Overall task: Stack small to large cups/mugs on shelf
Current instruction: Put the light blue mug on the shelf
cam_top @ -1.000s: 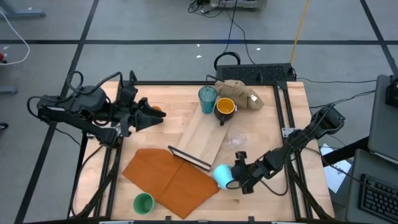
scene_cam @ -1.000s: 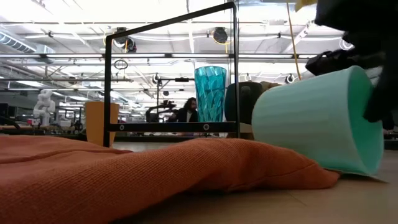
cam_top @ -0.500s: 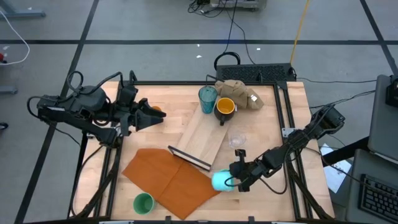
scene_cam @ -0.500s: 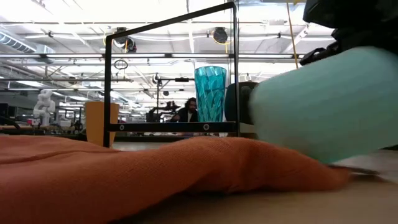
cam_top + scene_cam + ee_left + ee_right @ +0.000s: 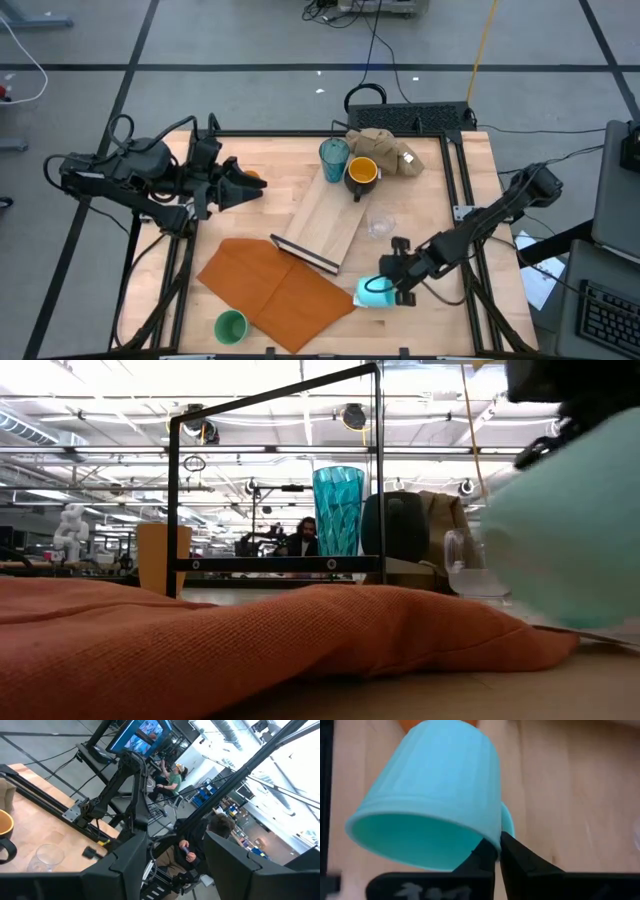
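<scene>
Light blue mug (image 5: 373, 292) is pale turquoise w/ fine vertical ribs, teal tumbler (image 5: 334, 156) has a faceted diamond cut pattern, dark mug (image 5: 361, 172) is yellow-lined inside, green cup (image 5: 230, 325) plain green, orange cup (image 5: 157, 557) flat dull orange, glass (image 5: 379, 224) clear. Shelf (image 5: 325, 220) is pale wood grain w/ a dark strip on one short edge, table (image 5: 275, 185) a similar light wood in planks, sheet (image 5: 272, 288) orange-brown w/ woven rib texture, cloth lump (image 5: 384, 149) tan; both arms & grippers black
</scene>
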### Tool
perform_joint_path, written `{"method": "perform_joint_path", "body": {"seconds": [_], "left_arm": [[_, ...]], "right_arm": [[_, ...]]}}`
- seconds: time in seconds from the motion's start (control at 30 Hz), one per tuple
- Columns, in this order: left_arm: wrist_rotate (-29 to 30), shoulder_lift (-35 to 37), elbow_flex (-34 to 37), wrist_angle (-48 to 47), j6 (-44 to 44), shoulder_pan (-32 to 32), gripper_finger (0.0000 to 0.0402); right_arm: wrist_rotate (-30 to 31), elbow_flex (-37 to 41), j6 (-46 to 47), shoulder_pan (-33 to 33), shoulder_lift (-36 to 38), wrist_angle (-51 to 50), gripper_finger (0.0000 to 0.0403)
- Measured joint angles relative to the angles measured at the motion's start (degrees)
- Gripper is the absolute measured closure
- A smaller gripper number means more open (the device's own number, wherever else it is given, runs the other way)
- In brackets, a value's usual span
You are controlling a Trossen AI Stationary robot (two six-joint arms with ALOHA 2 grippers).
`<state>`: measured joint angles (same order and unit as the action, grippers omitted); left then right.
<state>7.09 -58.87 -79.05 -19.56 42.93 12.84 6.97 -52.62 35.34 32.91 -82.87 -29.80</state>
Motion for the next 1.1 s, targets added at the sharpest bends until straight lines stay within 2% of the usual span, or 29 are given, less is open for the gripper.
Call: {"method": "perform_joint_path", "body": {"seconds": [0.2,0.33,0.53,0.7,0.83,1.0,1.1], "left_arm": [[0.01,0.00,0.00,-4.45,-0.39,-0.01,0.0204],[0.02,0.00,0.00,-11.97,-0.59,0.00,0.0204],[1.54,-0.95,0.00,-20.92,-0.26,-0.02,0.0204],[2.01,-1.73,-0.02,-21.38,-1.10,-0.02,0.0204],[2.05,-3.52,-0.02,-22.28,-3.16,-0.01,0.0204],[1.96,-6.36,0.00,-25.63,-4.34,0.00,0.0204],[1.26,-7.79,0.02,-26.05,-4.30,0.00,0.0204]], "right_arm": [[-2.94,-3.12,2.19,-3.03,8.69,-9.35,0.0402],[-10.34,-6.27,4.04,-7.32,12.26,-14.94,0.0402],[-21.08,-11.40,5.61,-13.40,13.06,-21.55,0.0402],[-28.11,-15.05,10.18,-18.13,11.60,-26.40,0.0402],[-36.55,-15.88,13.62,-21.17,11.59,-21.66,0.0402],[-37.13,-16.15,19.93,-23.16,12.58,-2.23,0.0403],[-34.68,-16.18,21.91,-24.13,13.11,5.33,0.0403]]}}
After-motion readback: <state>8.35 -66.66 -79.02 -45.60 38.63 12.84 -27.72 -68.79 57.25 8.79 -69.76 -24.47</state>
